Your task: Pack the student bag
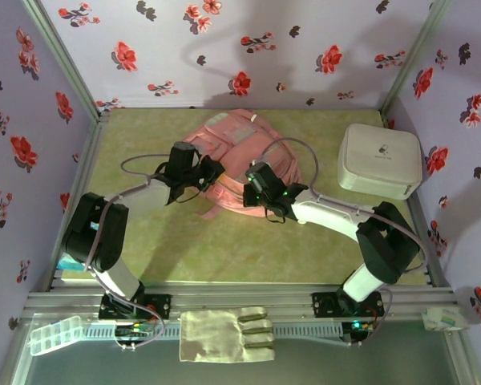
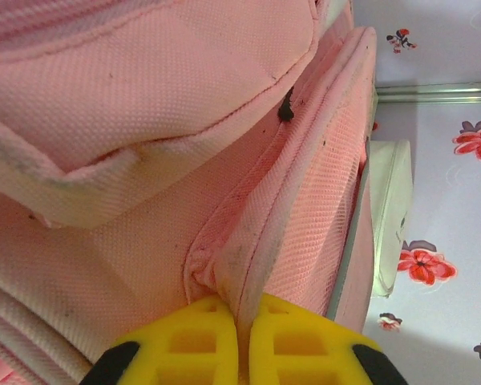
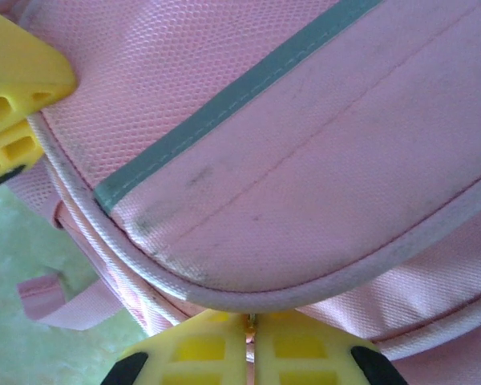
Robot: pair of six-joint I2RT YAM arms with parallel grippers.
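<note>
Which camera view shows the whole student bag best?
The top external view: the student bag appears nearly whole, both arms crossing its near part. The left wrist view gives a fabric fold pinched in the left tool; the right wrist view, a trimmed panel edge with a grey stripe at the right tool.

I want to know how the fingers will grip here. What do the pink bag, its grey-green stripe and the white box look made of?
The student bag: woven synthetic-looking fabric, matte, with a fine grid weave, stitched seams and some grime.
The stripe: smoother flat tape sewn on, with stitching along its edges.
The white box: probably hard plastic, smooth, with rounded corners, though it is too far off to be sure.
</note>
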